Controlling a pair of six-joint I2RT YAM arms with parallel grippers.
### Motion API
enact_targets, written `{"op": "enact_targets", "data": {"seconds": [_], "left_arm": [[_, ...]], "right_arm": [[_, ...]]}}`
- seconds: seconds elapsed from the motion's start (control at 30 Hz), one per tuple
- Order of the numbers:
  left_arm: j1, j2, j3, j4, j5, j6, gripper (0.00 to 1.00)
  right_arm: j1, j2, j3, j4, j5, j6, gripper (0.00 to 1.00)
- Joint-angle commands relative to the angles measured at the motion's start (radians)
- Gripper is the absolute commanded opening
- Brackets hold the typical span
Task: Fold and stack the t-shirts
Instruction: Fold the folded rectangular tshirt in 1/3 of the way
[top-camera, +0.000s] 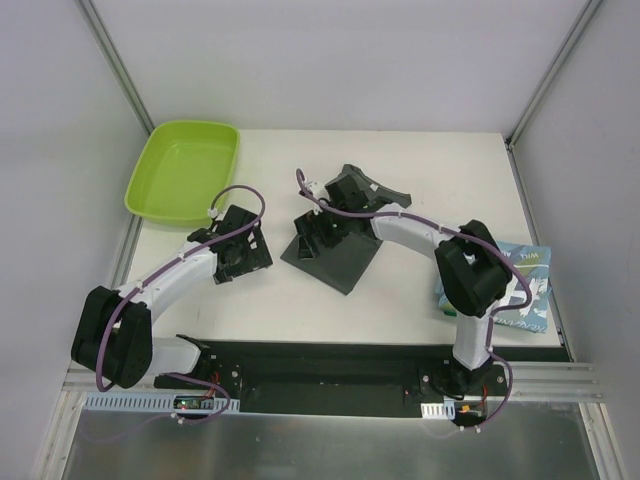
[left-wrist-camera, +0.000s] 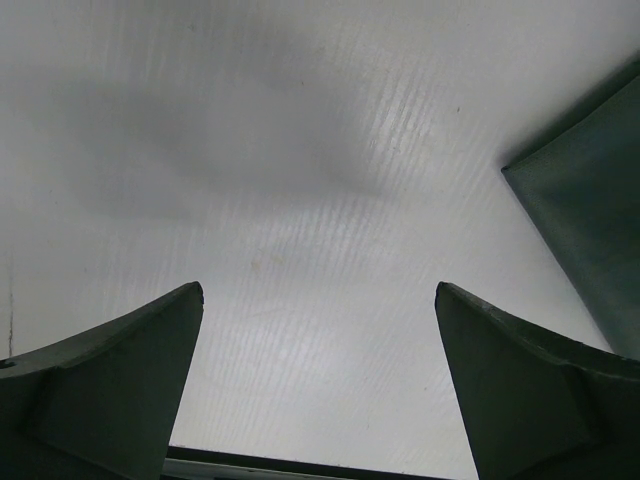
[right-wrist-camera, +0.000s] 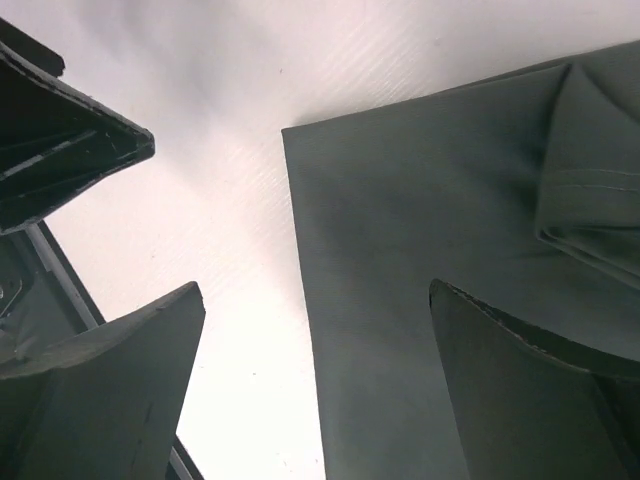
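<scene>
A dark grey t-shirt (top-camera: 338, 258) lies partly folded in the middle of the table, with a bunched part (top-camera: 375, 190) at its far end. My right gripper (top-camera: 318, 228) hovers open over its left edge; in the right wrist view the straight cloth edge (right-wrist-camera: 430, 250) runs between the fingers and a folded sleeve (right-wrist-camera: 590, 190) shows at the right. My left gripper (top-camera: 250, 252) stands open over bare table just left of the shirt, whose corner (left-wrist-camera: 590, 230) shows in the left wrist view. The light blue t-shirt (top-camera: 522, 290) with white lettering lies at the right edge, partly under the right arm.
A lime-green tray (top-camera: 185, 170) sits at the far left corner of the table (top-camera: 420, 160). The black base rail (top-camera: 330, 375) runs along the near edge. Frame posts stand at both far corners.
</scene>
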Motion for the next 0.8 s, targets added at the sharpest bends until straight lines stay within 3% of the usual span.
{"op": "enact_targets", "data": {"seconds": [0.0, 0.3, 0.63, 0.77], "left_arm": [[0.017, -0.031, -0.013, -0.001, -0.002, 0.004, 0.99], [0.023, -0.016, -0.016, 0.012, 0.020, 0.011, 0.99], [0.023, -0.009, -0.004, 0.019, 0.056, 0.013, 0.99], [0.023, 0.023, 0.025, 0.032, 0.078, 0.017, 0.99]], "right_arm": [[-0.003, 0.080, 0.067, -0.014, -0.030, 0.004, 0.96], [-0.097, 0.249, 0.323, -0.081, 0.087, -0.018, 0.96], [-0.164, 0.364, 0.619, -0.237, 0.473, -0.191, 0.96], [-0.162, 0.242, 0.509, -0.213, 0.444, -0.200, 0.96]]}}
